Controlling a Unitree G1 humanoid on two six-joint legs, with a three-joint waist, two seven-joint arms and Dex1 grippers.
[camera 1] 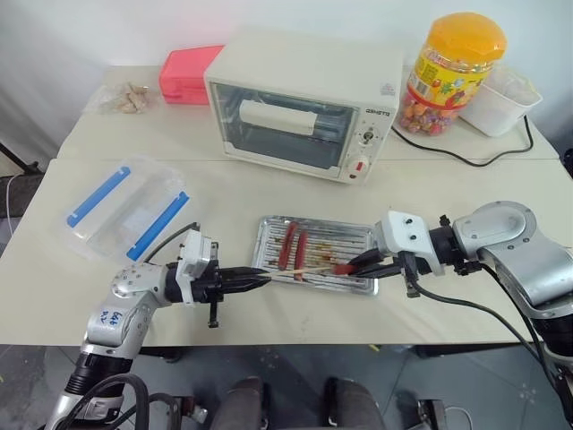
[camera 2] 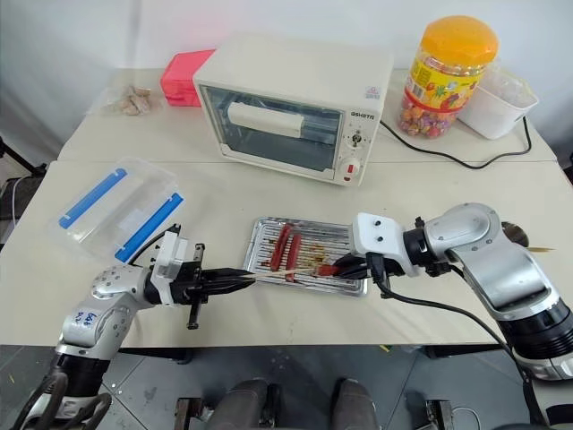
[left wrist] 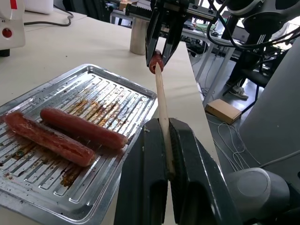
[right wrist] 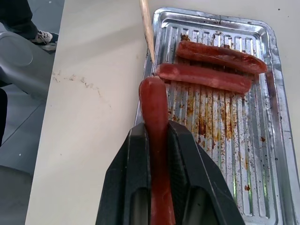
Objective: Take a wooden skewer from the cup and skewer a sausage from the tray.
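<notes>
Two grippers meet over the near edge of the tray [camera 1: 358,235], each pinching its own piece. Readable writing is scarce: a small dark brand word sits on the oven [camera 1: 304,103] panel above its knobs, too small to make out, and the candy jar [camera 1: 450,73] carries a busy yellow and red label whose print cannot be read.

The left gripper [camera 1: 260,279] has its black fingers pressed tight on the skewer [camera 1: 315,268], a thin pale wooden stick running level toward the right. The right gripper [camera 1: 355,266] is closed on the sausage [right wrist: 155,124], which lies lengthways between its fingers with the rounded end sticking out. In the right wrist view the tip of the skewer is just short of the end of the sausage; there is still a gap between them.

The tray is shallow silver metal, ribbed, streaked with brown grease, and lies on the pale table [camera 1: 224,202]. Two slimmer sausages [camera 1: 294,246] rest side by side in its left part. The cup [left wrist: 138,36], a plain grey metal cylinder, stands on the table behind the right gripper. A clear plastic box [camera 1: 125,210] with blue clips lies to the left of the tray.
</notes>
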